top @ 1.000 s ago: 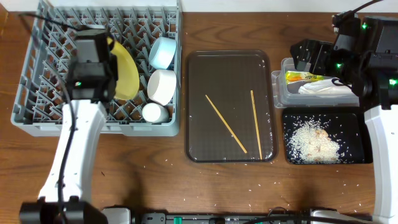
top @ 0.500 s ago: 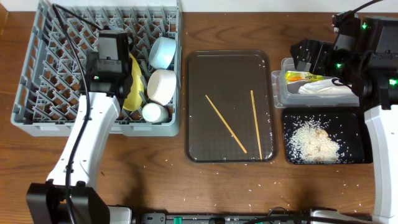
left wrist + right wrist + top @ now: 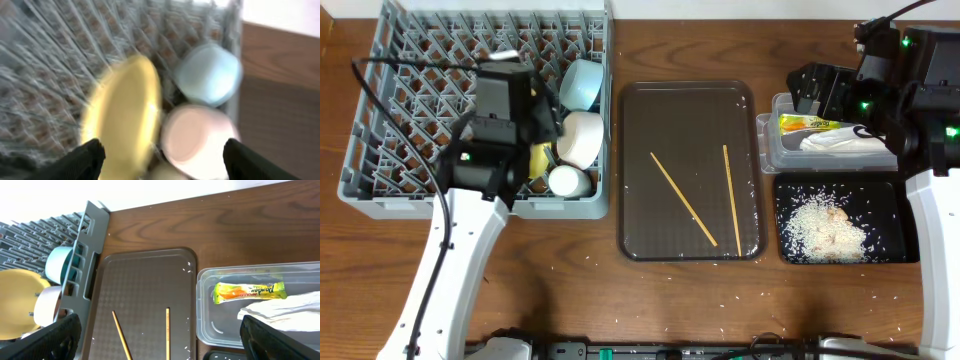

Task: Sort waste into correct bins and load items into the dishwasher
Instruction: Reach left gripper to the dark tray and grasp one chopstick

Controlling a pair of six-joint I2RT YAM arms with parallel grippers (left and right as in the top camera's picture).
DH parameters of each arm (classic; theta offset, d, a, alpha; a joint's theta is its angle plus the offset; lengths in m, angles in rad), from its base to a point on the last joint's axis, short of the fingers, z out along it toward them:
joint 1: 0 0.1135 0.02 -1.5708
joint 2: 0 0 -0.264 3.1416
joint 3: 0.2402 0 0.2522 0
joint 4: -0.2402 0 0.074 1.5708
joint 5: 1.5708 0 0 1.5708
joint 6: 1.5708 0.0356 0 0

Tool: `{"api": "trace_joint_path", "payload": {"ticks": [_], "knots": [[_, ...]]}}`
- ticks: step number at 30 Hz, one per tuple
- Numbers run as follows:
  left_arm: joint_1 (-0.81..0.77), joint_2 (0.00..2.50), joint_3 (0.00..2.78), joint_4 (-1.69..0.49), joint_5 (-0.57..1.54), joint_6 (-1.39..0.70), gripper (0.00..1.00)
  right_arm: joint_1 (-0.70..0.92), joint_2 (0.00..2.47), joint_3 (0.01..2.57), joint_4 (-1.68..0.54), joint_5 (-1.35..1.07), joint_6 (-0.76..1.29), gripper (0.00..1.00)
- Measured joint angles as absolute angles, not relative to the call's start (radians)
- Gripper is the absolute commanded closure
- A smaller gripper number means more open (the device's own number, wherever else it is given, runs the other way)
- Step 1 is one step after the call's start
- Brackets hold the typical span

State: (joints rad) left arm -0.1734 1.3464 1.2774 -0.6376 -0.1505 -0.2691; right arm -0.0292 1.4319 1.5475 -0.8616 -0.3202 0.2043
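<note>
**Left gripper** [image 3: 163, 149], left wrist view. The two fingers are spread wide and nothing is held between them. Directly ahead, within their span, the yellow plate [image 3: 125, 117] is seen standing on edge among the pegs of the dish rack [image 3: 400, 130]. Its long axis runs away from the gripper and leans a little. The white bowl [image 3: 197, 137] is lodged just beside the plate on the right, with the light-blue bowl [image 3: 207, 75] beyond it. The view is blurred, so contact between plate and bowl cannot be confirmed. In the overhead view the small white cup [image 3: 567, 180] is placed at the rack's near edge.

**Right gripper** [image 3: 160, 322]. The fingers are likewise spread and empty. It is held near the clear tub [image 3: 205, 305], in which the sachet wrapper [image 3: 248, 291] and the paper napkin [image 3: 285, 309] are laid. The rice [image 3: 825, 225] is heaped in the black tub [image 3: 890, 190]. A few grains are scattered on the table [image 3: 570, 290].

**Between rack and tubs.** The serving tray [image 3: 690, 120] is shown with two chopsticks [image 3: 683, 198] on it.

**Judgement.** All four items appear to be loaded. The left arm is much the nearer to the rack. Any retreat is best made along the plate's plane, lest the plate be tipped.
</note>
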Motion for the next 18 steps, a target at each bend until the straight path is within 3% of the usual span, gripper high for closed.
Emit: {"api": "trace_joint_path", "payload": {"ticks": [10,18], "knots": [[-0.387,1.642,1.446,-0.878,0.039,-0.513,0.16,-0.029,1.432,1.547,-0.861,-0.32,0.204,0.01],[-0.511,1.913,1.608,-0.91,0.073,-0.597,0.18,-0.029,1.432,1.547,-0.861,-0.32,0.204,0.01]]}}
